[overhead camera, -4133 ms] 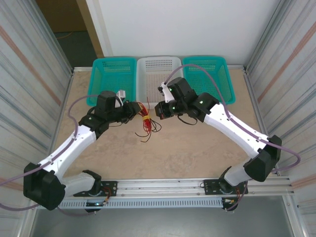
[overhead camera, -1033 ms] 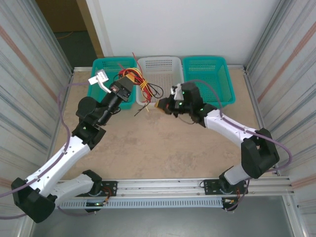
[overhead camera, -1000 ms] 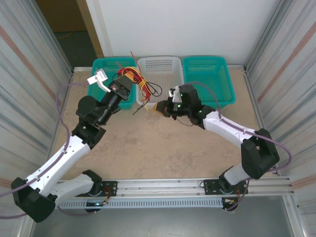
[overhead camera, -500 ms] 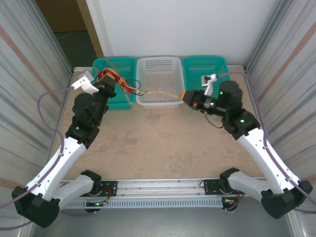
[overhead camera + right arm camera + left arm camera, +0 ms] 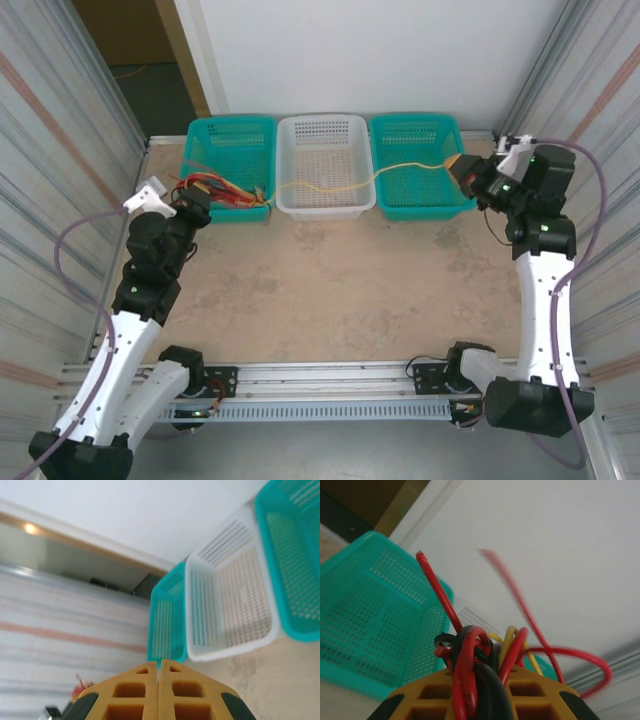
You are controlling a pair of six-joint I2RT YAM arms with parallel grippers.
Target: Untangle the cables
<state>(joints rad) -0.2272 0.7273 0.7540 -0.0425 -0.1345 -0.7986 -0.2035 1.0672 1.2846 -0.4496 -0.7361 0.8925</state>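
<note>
Cables (image 5: 222, 190) in red, black and yellow sat bunched in the left pincer (image 5: 196, 203), which was clamped on the knot above the left teal basket (image 5: 232, 125); the left wrist view showed them wedged between its yellow fingers (image 5: 530, 695), with loose red ends springing upward. One yellow cable (image 5: 410, 167) ran out of the bunch, over the white basket (image 5: 322, 122) and the right teal basket (image 5: 418, 124), to the right pincer (image 5: 462, 168), whose tips were pressed together on its far end; it hung in a shallow sag, clear of the worktop (image 5: 330, 290). These wires looked very light and limp yet springy, holding their curl; the thin, smooth insulation would likely slip through a loose pinch, and a hard pull might tighten the knot rather than free it. The best hold seemed to be near a free end, pinched firmly; one strand could be drawn along its own line with the bunch anchored close to the tangle.
</note>
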